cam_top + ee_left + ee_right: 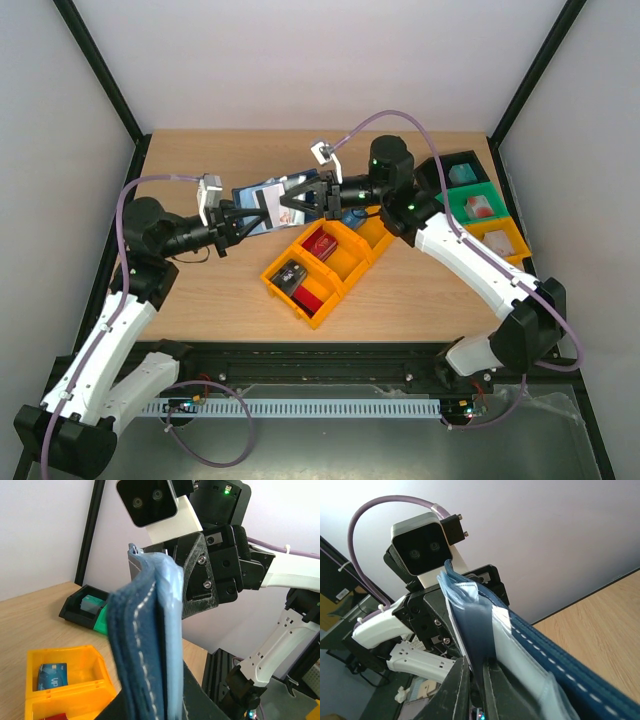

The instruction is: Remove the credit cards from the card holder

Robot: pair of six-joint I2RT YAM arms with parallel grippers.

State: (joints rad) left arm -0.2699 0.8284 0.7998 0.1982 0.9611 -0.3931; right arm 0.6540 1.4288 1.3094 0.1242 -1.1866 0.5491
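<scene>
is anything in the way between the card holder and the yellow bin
Nothing visible does. The card holder is held in the air by the left gripper and right gripper; the yellow bin sits just nearer the bases, open on top.

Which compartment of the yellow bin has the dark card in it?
The near-left end compartment: a dark card beside a red one. The middle compartment holds only a red card.
</scene>
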